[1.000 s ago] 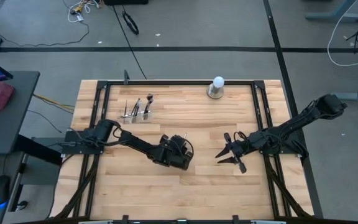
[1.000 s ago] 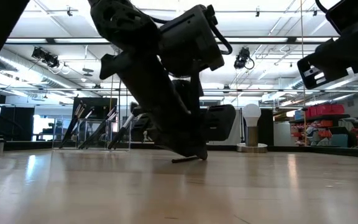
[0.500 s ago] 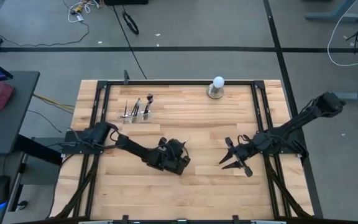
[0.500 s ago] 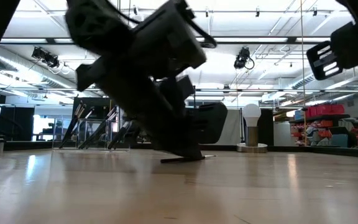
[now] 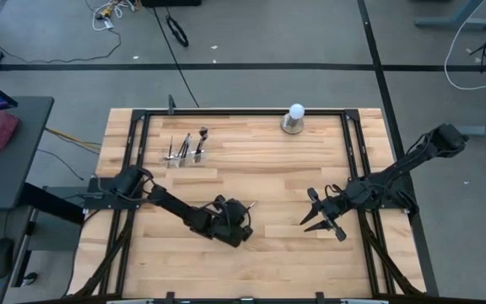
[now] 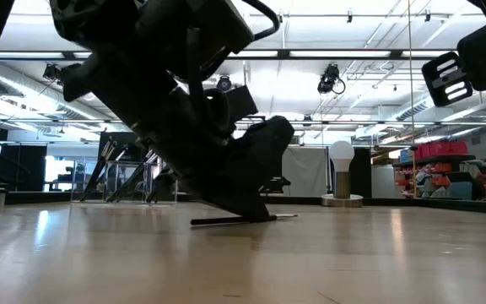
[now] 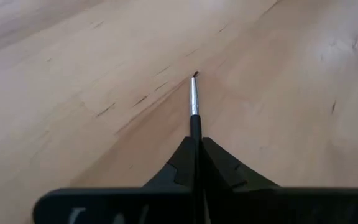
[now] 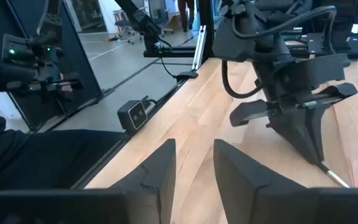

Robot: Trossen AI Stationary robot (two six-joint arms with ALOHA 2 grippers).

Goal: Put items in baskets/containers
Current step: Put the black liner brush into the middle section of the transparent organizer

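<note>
Gripping one makeup brush (image 7: 194, 102) shut between its fingers low on the counter (image 5: 277, 253), the left hand (image 5: 241, 213) has the clear holder (image 5: 186, 157) well apart, farther back; the right hand (image 5: 319, 214) waits half open, empty.

Light wooden table (image 5: 268, 169) of jointed planks, framed by black rails along the far edge and both sides. Near the far left corner, a clear compartmented holder (image 5: 186, 157) standing on the boards with several brushes (image 5: 201, 143) upright in it. At the far edge, toward the middle, a white light bulb on a grey round base (image 5: 294, 119). Nearer the front, left of centre, one thin brush (image 6: 234, 219) held in the left gripper just above the wood, silver ferrule and small dark tip forward
</note>
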